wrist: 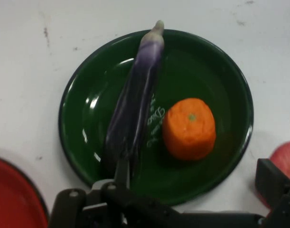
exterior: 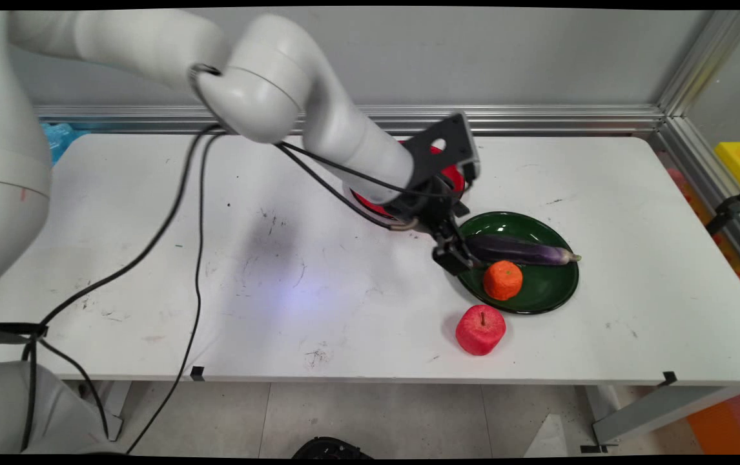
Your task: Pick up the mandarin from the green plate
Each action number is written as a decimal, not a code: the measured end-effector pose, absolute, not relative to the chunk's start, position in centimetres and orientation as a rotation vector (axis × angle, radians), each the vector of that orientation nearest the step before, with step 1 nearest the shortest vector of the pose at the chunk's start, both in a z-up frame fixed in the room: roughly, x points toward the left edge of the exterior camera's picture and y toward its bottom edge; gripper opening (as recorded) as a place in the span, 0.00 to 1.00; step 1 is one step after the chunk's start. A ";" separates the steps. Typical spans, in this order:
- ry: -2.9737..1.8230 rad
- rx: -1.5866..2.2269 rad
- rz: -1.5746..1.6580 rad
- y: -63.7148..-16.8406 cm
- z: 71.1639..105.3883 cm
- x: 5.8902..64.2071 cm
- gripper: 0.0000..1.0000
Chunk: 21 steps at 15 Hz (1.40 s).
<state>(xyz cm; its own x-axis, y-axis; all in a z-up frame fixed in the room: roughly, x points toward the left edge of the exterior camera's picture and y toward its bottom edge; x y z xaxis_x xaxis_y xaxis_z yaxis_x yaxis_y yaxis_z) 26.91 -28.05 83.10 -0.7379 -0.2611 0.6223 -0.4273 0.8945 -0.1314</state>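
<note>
White, scuffed table (exterior: 150, 271) fills mid-frame below a grey wall with aluminium rails. Right of centre, a green plate (exterior: 554, 294) carries a purple eggplant (exterior: 525, 251) and an orange (exterior: 503, 280). The gripper (exterior: 457, 257) hangs over the plate's left rim by the eggplant's blunt end, fingers spread. A red apple (exterior: 480, 329) sits below the plate; a red dish (exterior: 451, 177) lies behind the arm.

Two plates are seen: one green (exterior: 557, 294) and one red (exterior: 452, 175). One eggplant (exterior: 525, 252), one orange (exterior: 503, 280) and one apple (exterior: 480, 329) are counted.
</note>
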 end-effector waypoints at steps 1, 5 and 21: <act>-2.438 0.490 0.352 -28.4 82.5 26.2 1.00; -2.453 0.485 0.341 -29.5 80.7 24.2 1.00; -2.477 0.597 0.262 -32.2 75.8 19.6 1.00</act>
<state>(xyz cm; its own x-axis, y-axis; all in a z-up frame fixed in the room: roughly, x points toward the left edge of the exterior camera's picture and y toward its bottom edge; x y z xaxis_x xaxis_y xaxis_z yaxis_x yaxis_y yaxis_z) 19.65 -32.19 75.78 -0.7367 -0.3577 0.5739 -0.4698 0.8811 -0.0539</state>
